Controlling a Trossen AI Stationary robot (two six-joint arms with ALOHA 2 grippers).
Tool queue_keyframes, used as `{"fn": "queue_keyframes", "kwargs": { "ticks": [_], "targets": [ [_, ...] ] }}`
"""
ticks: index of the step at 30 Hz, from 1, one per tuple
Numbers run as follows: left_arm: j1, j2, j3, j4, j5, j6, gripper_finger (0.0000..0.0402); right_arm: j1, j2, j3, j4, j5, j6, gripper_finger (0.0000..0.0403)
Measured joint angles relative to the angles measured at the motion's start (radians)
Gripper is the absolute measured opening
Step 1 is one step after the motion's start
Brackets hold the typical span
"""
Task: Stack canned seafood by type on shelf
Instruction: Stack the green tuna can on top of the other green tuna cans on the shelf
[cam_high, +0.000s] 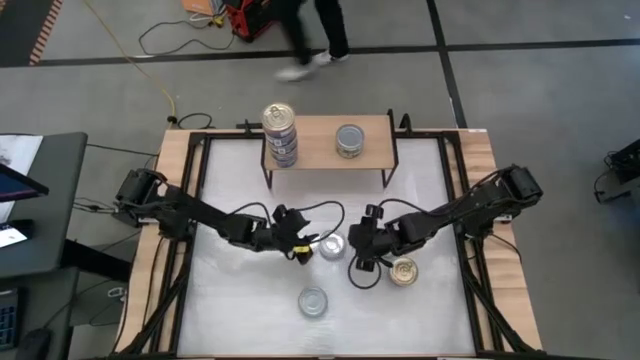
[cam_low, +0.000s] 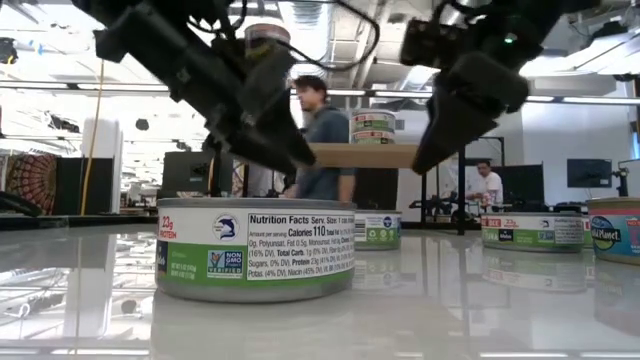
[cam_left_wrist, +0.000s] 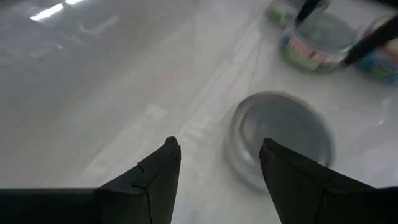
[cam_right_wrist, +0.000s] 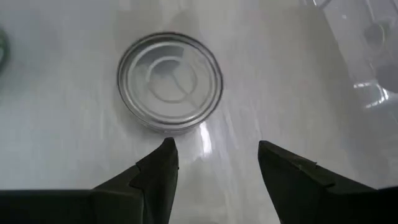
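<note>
Two lots of canned seafood sit on the shelf (cam_high: 320, 128): a gold-topped stack of tins (cam_high: 280, 134) at its left end and a single silver-topped tin (cam_high: 349, 140) right of its middle, the two well apart. The shelf, a light-wood board on black legs, stands at the far edge of the white table (cam_high: 230, 310).

Four more tins lie loose on the table in front of the shelf:
- a silver-topped middle tin (cam_high: 331, 246), roughly in line with the shelf's centre;
- a silver-topped tin under the right arm;
- a gold-topped tin (cam_high: 403, 270), below the shelf's right end;
- a silver-topped front tin (cam_high: 314, 301), farthest from the shelf.

The left gripper (cam_high: 303, 250) hangs in front of the shelf, just beside the middle tin on its left. In its wrist view the fingers stand spread with nothing between them, and a silver lid lies just ahead of one fingertip; I cannot tell whether they touch.

The right gripper (cam_high: 360, 268) is in front of the shelf's right half, between the middle tin and the gold-topped tin. Its fingers (cam_right_wrist: 161, 165) are likewise spread and empty, with a silver lid on the table ahead of them, clear of both tips.

Beyond the shelf, off the table, a person (cam_high: 310, 40) walks on the grey floor.
</note>
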Motion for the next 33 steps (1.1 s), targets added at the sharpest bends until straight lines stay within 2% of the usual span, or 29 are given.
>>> {"fn": "queue_keyframes", "kwargs": {
  "ticks": [3,7,15,23,27,33],
  "targets": [
    [0.007,0.048,0.010,0.074,-0.010,0.015,0.0208,0.018,-0.043,-0.043,0.024,-0.001,0.003,0.0249],
    [0.017,0.128,0.033,0.161,0.035,0.037,0.0208,0.042,-0.089,-0.064,0.052,-0.002,0.008,0.0249],
    [0.060,0.178,0.074,0.069,0.005,0.005,0.0208,0.076,-0.086,-0.066,0.124,-0.004,-0.013,0.0249],
    [0.106,0.238,0.068,0.133,0.197,-0.077,0.0206,0.072,-0.035,-0.066,0.162,-0.009,-0.025,0.0249],
    [0.107,0.228,0.068,0.125,0.195,-0.061,0.0179,0.072,-0.039,-0.064,0.170,-0.007,-0.006,0.0249],
    [0.093,0.125,0.061,0.062,0.163,0.002,0.0131,0.073,-0.043,-0.065,0.155,-0.001,0.006,0.0249]
  ]
}}
